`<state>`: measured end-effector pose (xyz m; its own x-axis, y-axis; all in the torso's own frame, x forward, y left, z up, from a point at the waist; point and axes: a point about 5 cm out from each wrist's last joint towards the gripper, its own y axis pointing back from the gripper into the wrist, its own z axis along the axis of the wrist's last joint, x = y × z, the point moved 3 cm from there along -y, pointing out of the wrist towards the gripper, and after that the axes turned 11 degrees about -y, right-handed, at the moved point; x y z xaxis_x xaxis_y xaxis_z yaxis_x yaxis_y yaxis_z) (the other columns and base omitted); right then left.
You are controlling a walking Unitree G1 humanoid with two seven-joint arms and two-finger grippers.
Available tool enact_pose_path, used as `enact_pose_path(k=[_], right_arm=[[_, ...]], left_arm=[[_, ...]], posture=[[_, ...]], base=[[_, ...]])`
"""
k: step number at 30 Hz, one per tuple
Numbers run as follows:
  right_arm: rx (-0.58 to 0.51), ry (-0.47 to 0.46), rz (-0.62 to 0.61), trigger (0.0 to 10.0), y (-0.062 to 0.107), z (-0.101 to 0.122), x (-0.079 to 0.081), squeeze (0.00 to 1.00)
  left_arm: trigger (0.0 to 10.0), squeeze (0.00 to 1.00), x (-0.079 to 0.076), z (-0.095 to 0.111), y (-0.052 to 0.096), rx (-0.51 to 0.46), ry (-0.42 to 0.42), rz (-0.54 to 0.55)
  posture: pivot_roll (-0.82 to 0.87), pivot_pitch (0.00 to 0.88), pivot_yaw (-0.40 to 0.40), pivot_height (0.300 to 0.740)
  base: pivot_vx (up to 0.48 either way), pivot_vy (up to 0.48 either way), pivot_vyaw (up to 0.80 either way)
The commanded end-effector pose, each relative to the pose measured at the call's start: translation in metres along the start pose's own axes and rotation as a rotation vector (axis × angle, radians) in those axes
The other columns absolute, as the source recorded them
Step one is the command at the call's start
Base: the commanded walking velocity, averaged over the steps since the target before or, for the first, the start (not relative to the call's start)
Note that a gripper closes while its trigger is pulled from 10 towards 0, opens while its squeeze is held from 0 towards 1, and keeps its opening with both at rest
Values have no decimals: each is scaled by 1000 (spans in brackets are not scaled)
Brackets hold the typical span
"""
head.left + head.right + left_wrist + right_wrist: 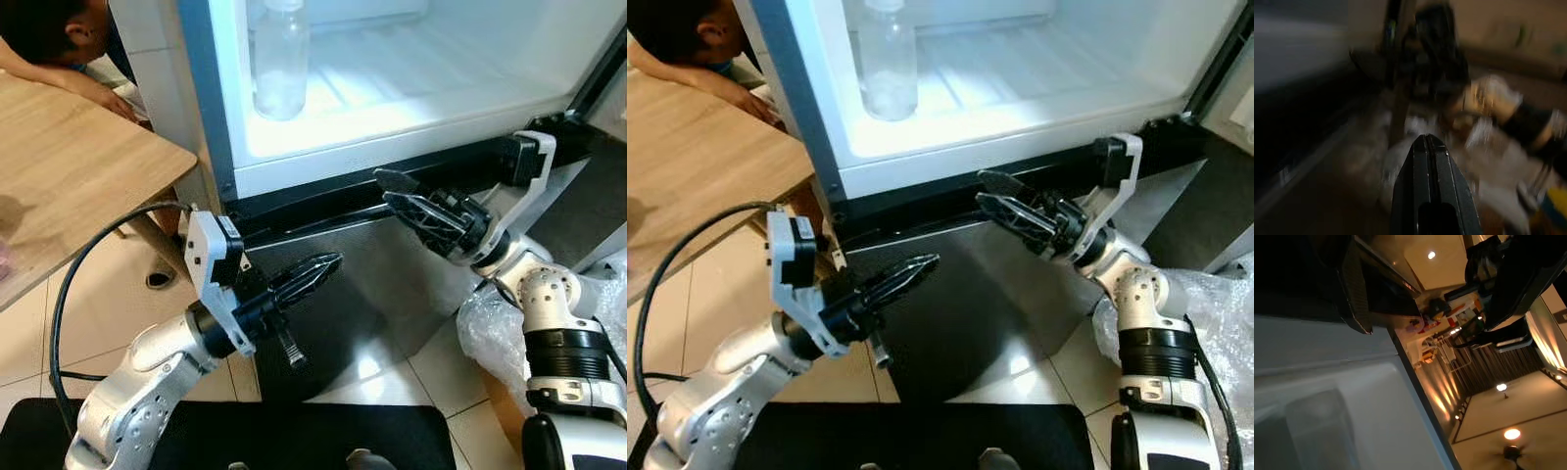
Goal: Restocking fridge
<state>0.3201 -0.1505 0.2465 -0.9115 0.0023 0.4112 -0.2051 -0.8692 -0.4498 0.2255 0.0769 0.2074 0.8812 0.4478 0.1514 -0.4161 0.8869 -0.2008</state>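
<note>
Each arm is a chain of rounded silver-grey metal segments with small dark screw holes dotted across the casings. The right arm carries a ribbed black ring around its forearm, between two silver sections. At each wrist sits a white angular plastic bracket holding a black boxy camera module. The left tool (pixel 328 264) is two long, tapered black fingers with ridged, lattice-like sides; the right tool (pixel 392 191) has the same build, its fingers showing open ribbing. A thick black cable loops from the left arm's wrist bracket.
</note>
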Motion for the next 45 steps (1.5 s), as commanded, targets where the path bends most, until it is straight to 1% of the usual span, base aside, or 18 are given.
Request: enact_pose_path(k=[1,8,11,18,22,24,25,27,28,29,30,32,33,36,39,40,42,45], right_arm=[[26,-9,-20,10000,3,-6,-2,0],[184,-63,-148,10000,22,-47,-12,0],[222,-83,-198,10000,28,-60,-19,0],[264,-91,-253,10000,33,-73,-27,0],[329,-77,-327,10000,40,-87,-36,0],[412,-74,-401,10000,49,-106,-45,0],[412,-74,-401,10000,49,-106,-45,0],[524,-80,-450,10000,60,-132,-49,0],[524,-80,-450,10000,60,-132,-49,0],[577,-81,-482,8235,66,-145,-52,0],[614,-81,-530,4824,73,-157,-57,0],[614,-81,-530,4824,73,-157,-57,0],[640,-78,-597,0,81,-168,-62,0],[589,-104,-866,0,107,-195,-80,0],[573,-113,-924,0,112,-201,-82,0],[500,-155,-1095,0,130,-219,-85,0],[500,-155,-1095,0,130,-219,-85,0],[455,-177,-1229,0,145,-233,-83,0]], left_arm=[[10000,0,-2,-6,2,38,-15,-17],[10000,0,-12,-57,42,312,-15,-45],[10000,0,-8,-84,61,439,-12,36],[10000,0,-3,-105,78,513,-1,107],[10000,0,0,-126,96,601,-5,185],[10000,0,5,-153,119,732,-19,303],[10000,0,5,-153,119,732,-19,303],[10000,0,6,-180,145,894,-6,420],[10000,0,6,-180,145,894,-6,420],[10000,0,4,-191,157,957,15,468],[10000,0,1,-199,165,993,28,517],[10000,0,1,-199,165,993,28,517],[10000,0,-3,-206,172,1012,65,572],[10000,0,-13,-235,197,1099,159,765],[10000,0,-15,-241,203,1121,173,810],[10000,0,-20,-254,215,1180,238,918],[10000,0,-20,-254,215,1180,238,918],[10000,0,-23,-259,218,1170,293,987]], posture=[[-108,140,-6,740],[-106,137,-6,740],[-104,138,-8,740],[-102,142,-11,740],[-102,143,-11,740],[-101,142,-13,740],[-101,142,-13,740],[-100,141,-17,740],[-100,141,-17,740],[-102,140,-17,740],[-105,138,-18,740],[-105,138,-18,740],[-103,135,-20,740],[-97,125,-28,740],[-99,124,-28,740],[-95,111,-33,740],[-95,111,-33,740],[-93,98,-34,740]], base=[[0,0,0],[0,0,0],[0,0,0],[0,0,0],[0,0,0],[0,0,0],[0,0,0],[0,0,0],[0,0,0],[0,0,0],[0,0,0],[0,0,0],[0,0,0],[0,0,0],[0,0,0],[0,0,0],[0,0,0],[0,0,0]])
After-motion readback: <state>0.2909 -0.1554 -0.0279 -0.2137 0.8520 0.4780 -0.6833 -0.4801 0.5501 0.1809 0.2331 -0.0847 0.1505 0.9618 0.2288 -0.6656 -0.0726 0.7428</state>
